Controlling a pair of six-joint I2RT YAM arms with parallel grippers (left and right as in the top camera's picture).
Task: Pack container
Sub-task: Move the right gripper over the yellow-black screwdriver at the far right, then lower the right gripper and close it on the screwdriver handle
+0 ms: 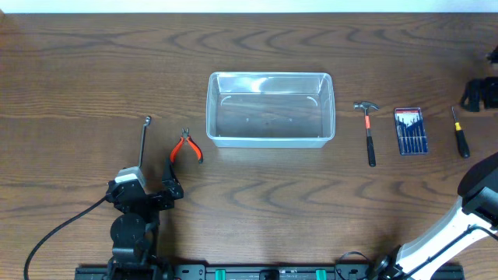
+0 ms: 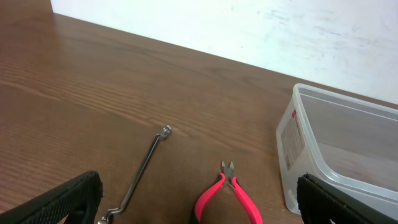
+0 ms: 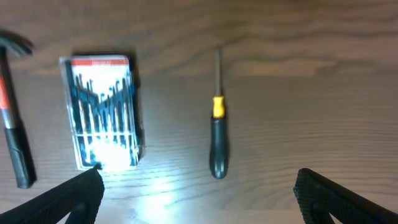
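Observation:
The container (image 1: 270,141), a clear shallow plastic bin, stands empty at the table's middle; its left wall (image 2: 298,143) shows in the left wrist view. Left of it lie red-handled pliers (image 1: 187,148) (image 2: 230,193) and a bent metal wrench (image 1: 144,144) (image 2: 144,165). To the container's right are a hammer (image 1: 369,132) (image 3: 15,137), a boxed screwdriver set (image 1: 409,131) (image 3: 102,112) and a yellow-and-black screwdriver (image 1: 461,132) (image 3: 217,137). My left gripper (image 1: 148,193) (image 2: 199,190) is open just short of the pliers. My right gripper (image 3: 199,180) is open above the table, near the screwdriver's handle end, holding nothing.
The right arm's white link (image 1: 482,187) crosses the lower right corner. The right gripper is at the far right edge. A black cable (image 1: 54,233) trails left from the left arm. The table's far edge meets a white wall (image 2: 249,31).

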